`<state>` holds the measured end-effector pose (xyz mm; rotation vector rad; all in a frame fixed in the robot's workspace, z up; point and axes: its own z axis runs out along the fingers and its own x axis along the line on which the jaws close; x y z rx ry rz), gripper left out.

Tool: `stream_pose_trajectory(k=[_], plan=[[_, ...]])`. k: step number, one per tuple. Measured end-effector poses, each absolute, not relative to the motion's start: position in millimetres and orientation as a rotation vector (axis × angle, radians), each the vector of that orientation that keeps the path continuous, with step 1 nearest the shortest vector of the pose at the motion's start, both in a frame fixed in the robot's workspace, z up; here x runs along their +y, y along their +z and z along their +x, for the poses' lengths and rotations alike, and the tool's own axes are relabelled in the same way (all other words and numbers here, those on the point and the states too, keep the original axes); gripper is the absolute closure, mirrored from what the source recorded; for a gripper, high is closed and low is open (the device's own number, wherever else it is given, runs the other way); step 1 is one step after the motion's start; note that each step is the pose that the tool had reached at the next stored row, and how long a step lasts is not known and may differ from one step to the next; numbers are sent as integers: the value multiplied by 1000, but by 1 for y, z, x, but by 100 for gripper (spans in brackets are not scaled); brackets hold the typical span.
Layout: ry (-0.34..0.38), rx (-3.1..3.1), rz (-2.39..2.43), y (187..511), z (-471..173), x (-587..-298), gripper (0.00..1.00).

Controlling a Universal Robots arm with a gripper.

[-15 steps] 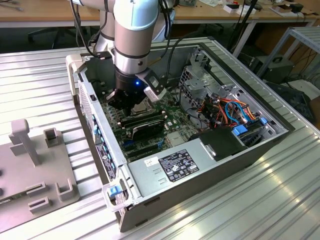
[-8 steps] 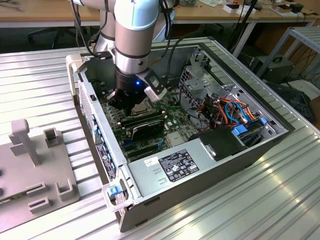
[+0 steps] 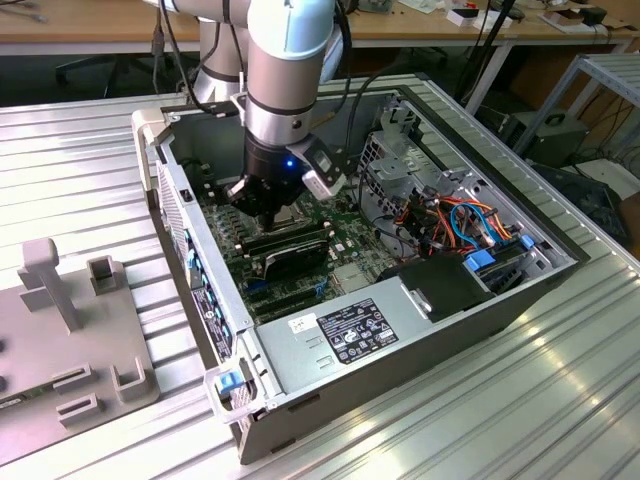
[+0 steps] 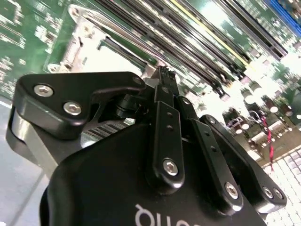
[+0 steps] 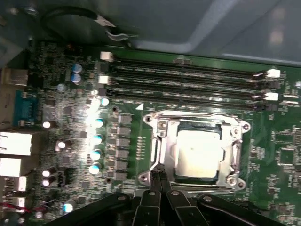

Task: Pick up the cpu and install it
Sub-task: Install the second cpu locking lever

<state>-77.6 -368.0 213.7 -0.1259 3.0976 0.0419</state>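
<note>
Gripper (image 5: 160, 181) first: its fingers are pressed together with nothing between them, their tips at the edge of the socket frame, as both wrist views show. In the exterior view the gripper (image 3: 262, 208) hangs low inside the open computer case (image 3: 480, 320), at the end of the grey robot arm (image 3: 285, 70).

By size, the ribbed metal tabletop (image 3: 90, 140) carries everything. On it lies the computer case on its side, with the power supply (image 3: 345, 335) along its near wall and a bundle of orange and blue cables (image 3: 470, 225) toward the exterior view's right. A grey fixture block (image 3: 60, 330) stands on the tabletop at the exterior view's left, well apart from the case. Inside the case sits the green motherboard (image 5: 61, 108), with its long black memory slots (image 5: 188, 80) running just beside the socket.

The socket frame (image 5: 160, 141) is bright metal, and the cpu (image 5: 197, 153) lies flat inside it, its pale top showing through the frame's opening.

My reading is that the task is nearly finished: the cpu is already seated in the socket and the gripper is not holding it. Whether the frame's latch is fully locked I cannot tell.
</note>
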Motion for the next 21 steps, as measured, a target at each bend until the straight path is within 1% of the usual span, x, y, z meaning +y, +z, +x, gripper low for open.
stream_pose_trajectory(k=[9, 14, 21], plan=[[42, 3098, -126, 214, -50, -368, 89], [41, 3098, -126, 214, -48, -367, 89], [40, 3098, -126, 230, -48, -366, 89]])
